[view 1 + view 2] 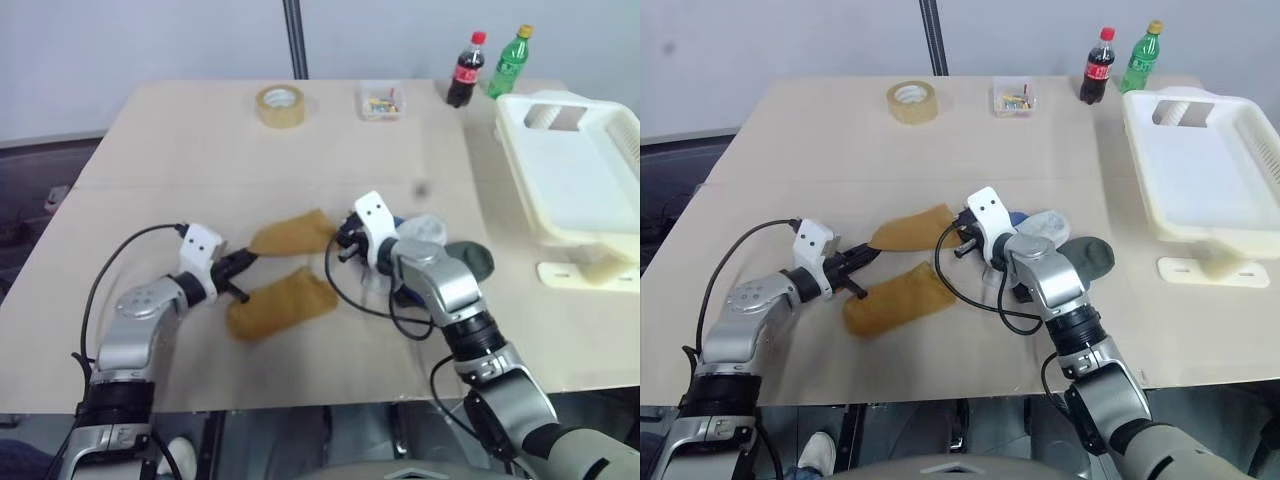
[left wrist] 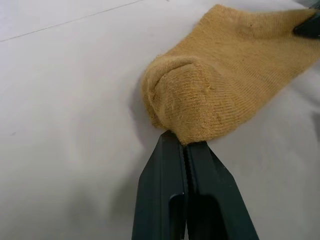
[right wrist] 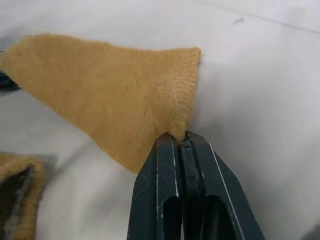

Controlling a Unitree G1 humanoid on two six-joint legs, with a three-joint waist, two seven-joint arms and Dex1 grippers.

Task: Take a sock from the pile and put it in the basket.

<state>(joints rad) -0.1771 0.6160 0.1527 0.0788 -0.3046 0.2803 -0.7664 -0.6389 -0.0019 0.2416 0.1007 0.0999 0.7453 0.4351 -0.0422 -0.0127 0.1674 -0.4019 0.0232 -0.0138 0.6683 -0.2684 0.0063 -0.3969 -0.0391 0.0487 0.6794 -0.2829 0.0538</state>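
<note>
Mustard sock (image 1: 292, 234) pinched by both grippers, pile (image 1: 440, 245) half hidden behind right gripper (image 1: 343, 240)

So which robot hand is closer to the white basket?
The right. Its end effector holds one end of a yellow sock mid-table, nearer the basket. The left end effector holds the sock's other end, farther away.

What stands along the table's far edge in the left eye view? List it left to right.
Tape roll → small clear box → cola bottle → green bottle.
</note>
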